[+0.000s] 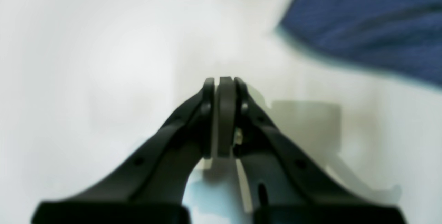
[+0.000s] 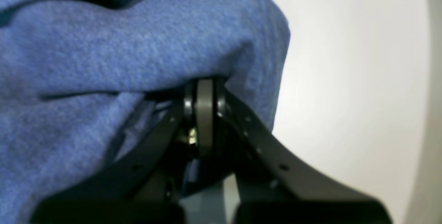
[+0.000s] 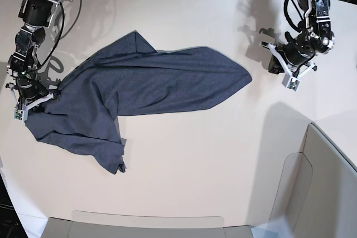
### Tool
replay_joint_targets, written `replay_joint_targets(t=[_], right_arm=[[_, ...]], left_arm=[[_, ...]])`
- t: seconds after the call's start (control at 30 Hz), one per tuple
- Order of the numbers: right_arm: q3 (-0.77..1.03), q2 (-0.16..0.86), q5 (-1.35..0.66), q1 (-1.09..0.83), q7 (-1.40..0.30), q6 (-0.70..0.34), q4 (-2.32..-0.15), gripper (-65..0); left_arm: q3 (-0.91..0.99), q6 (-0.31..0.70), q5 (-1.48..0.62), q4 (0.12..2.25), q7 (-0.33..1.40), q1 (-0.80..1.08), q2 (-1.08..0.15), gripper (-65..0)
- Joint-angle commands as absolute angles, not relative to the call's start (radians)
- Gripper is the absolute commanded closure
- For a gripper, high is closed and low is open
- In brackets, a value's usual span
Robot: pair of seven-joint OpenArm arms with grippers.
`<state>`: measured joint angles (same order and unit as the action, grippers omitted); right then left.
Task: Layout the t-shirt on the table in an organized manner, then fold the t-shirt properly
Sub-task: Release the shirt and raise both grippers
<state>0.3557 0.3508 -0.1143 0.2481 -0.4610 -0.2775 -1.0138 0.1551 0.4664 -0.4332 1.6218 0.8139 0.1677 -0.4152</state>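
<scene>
The soft heathered navy t-shirt (image 3: 150, 82) is being sprawled crumpled across the smooth off-white table (image 3: 223, 154), left of centre. Its fuzzy edge is being pinched by the right gripper (image 2: 204, 86); the left gripper (image 1: 225, 80) is being kept closed, empty, at right.

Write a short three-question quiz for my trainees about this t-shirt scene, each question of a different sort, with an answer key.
1. True or false: the left hand is shut on the t-shirt.
2. Which hand grips the fabric? A) the left hand B) the right hand C) both
3. Fill in: the t-shirt lies crumpled, not yet spread flat, on the ____.

Key
1. False: it is shut on nothing, apart from the t-shirt's edge, over bare table.
2. B: its fingers are closed on a fold at the t-shirt's end.
3. table
</scene>
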Motion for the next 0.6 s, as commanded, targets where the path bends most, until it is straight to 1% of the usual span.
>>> replay_joint_targets(t=[0.0,0.1,0.2,0.3,0.4,0.43,0.47,0.57], right_arm=[[0.358,0.369,-0.071,0.277,-0.479,-0.263,-1.021,0.0],[0.357,0.369,-0.007,0.308,-0.479,-0.263,-1.033,0.0],[0.355,0.361,-0.001,0.320,-0.481,-0.265,-1.090,0.0],[0.343,0.338,-0.001,0.291,-0.481,-0.266,-1.222,0.0],[0.344,0.300,-0.002,0.226,-0.483,-0.266,-1.425,0.0],[0.344,0.277,-0.002,0.205,-0.489,-0.266,-1.489,-2.2],[0.348,0.255,-0.004,0.193,-0.501,-0.266,-1.549,-6.1],[0.364,0.182,-0.004,0.122,-0.585,-0.266,-1.762,-20.8]], left_arm=[[0.180,0.464,-0.447,1.638,0.799,0.168,-0.435,-1.3],[0.228,0.464,-0.447,1.639,0.799,0.174,-0.440,-1.3],[0.246,0.464,-0.452,1.667,0.800,0.176,-0.435,-1.3],[0.248,0.464,-0.453,1.770,0.806,0.202,-0.414,-1.4],[0.257,0.466,-0.453,1.900,0.809,0.226,-0.375,-1.6],[0.255,0.466,-0.449,1.929,0.809,0.228,-0.360,-1.7],[0.251,0.466,-0.449,1.946,0.811,0.225,-0.352,-1.7],[0.246,0.466,-0.449,1.956,0.811,0.223,-0.332,-1.8]])
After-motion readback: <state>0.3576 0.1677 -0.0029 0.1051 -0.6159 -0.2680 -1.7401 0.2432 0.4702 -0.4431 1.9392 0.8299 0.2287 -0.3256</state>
